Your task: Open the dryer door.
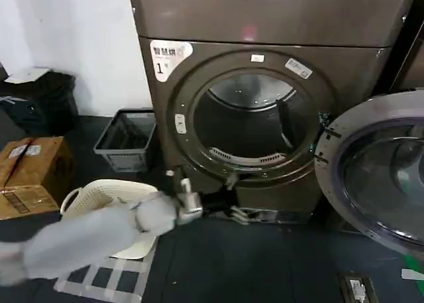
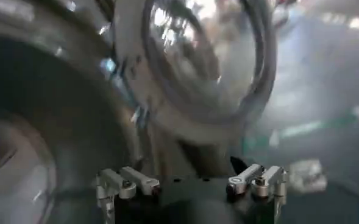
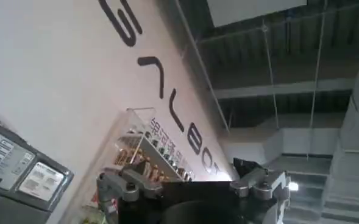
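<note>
The bronze-grey dryer (image 1: pixel 265 24) carries a white sticker marked "1" (image 1: pixel 169 56), and its round drum opening (image 1: pixel 248 124) is uncovered. The dryer door (image 1: pixel 334 183), chrome-rimmed with dark domed glass, stands swung out wide to the right of the opening. My left gripper (image 1: pixel 233 198) hangs low in front of the machine, just below the opening's lower rim, open and holding nothing. In the left wrist view the dryer door (image 2: pixel 203 61) lies beyond the open left gripper (image 2: pixel 191 176), apart from it. My right gripper (image 3: pixel 191 176) is open and points up at a wall and ceiling.
A grey crate (image 1: pixel 126 140) sits on the floor left of the dryer. A white laundry basket (image 1: pixel 109 193) lies under my left arm and a cardboard box (image 1: pixel 30 177) sits farther left. A checkered mat (image 1: pixel 112 280) is near the front. A dark neighbouring machine (image 1: pixel 412 51) stands at the right edge.
</note>
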Controlling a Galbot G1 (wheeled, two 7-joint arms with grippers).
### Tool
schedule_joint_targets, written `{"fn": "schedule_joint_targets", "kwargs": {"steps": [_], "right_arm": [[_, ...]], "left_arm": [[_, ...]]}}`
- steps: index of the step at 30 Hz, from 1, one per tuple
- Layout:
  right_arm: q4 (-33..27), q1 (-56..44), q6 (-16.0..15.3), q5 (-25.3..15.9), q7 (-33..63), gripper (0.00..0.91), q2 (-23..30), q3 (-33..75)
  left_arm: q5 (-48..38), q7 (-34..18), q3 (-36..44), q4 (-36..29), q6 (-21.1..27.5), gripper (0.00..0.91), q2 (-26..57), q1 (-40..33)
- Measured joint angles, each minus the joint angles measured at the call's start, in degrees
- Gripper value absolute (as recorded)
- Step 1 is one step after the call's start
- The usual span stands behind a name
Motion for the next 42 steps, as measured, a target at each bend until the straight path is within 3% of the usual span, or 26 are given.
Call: {"fn": "schedule_joint_targets", "kwargs": {"steps": [5, 13, 17, 33, 42], "right_arm": [[-0.03, 0.02, 0.11, 0.05, -0.22, 0.907, -0.15, -0.23], [-0.03, 0.10, 0.21, 0.09, -0.45, 0.907, -0.57, -0.18], [-0.04, 0.10, 0.22, 0.09, -0.55, 0.907, -0.71, -0.12], [-0.40, 0.09, 0.31, 0.13, -0.84, 0.907, -1.01, -0.24], [-0.44, 0.16, 0.44, 0.16, -1.18, 0.907, -0.72, 0.24]], "left_arm": [[-1.77, 0.02, 4.25, 0.77, 2.43, 0.907, 6.36, -4.10], [-0.17, 6.18, 9.18, 4.14, 3.54, 0.907, 14.36, -10.08], [1.56, 6.35, 11.43, 5.74, 5.21, 0.907, 17.06, -11.19], [5.64, 10.31, 13.23, 8.77, 12.70, 0.907, 24.79, -11.11], [7.75, 13.18, 10.97, 9.84, 13.51, 0.907, 28.00, -8.59]]}}
